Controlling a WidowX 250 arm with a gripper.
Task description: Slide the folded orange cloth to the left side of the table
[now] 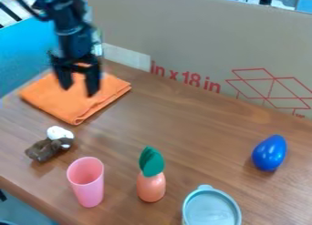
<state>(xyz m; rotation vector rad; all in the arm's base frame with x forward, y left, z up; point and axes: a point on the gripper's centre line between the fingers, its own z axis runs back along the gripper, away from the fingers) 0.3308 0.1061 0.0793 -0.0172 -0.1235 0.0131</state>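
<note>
Gripper [78, 89]: open and empty from where I stand, its two fingers parted above the folded cloth; whether a tip touches the fabric, I can't tell.
Orange cloth [52, 100]: folded flat at the far left of the table [195, 128], near the corner by the cardboard wall [183, 35]. Being layered and soft, it could open out if only the top ply were pinched; a shallow grip might slip off.
Cardboard wall: runs along the far edge, close behind the cloth; a wide swing of the arm could knock it.
Brown-and-white toy [52, 144]: towards the left, nearer than the cloth; a trailing corner of fabric might drag it.
Pink cup [85, 181]: upright near the near-left edge, tall and probably light, so a sideways brush could tip it over that edge.
Green-topped figure [151, 176]: beside the cup, narrow enough that I'd expect it to topple if bumped.
Lidded tub [211, 209]: towards the near side; a low pass could catch its lid tab.
Blue egg-shaped thing [269, 152]: well off to the right, rounded, liable to roll if nudged.
</note>
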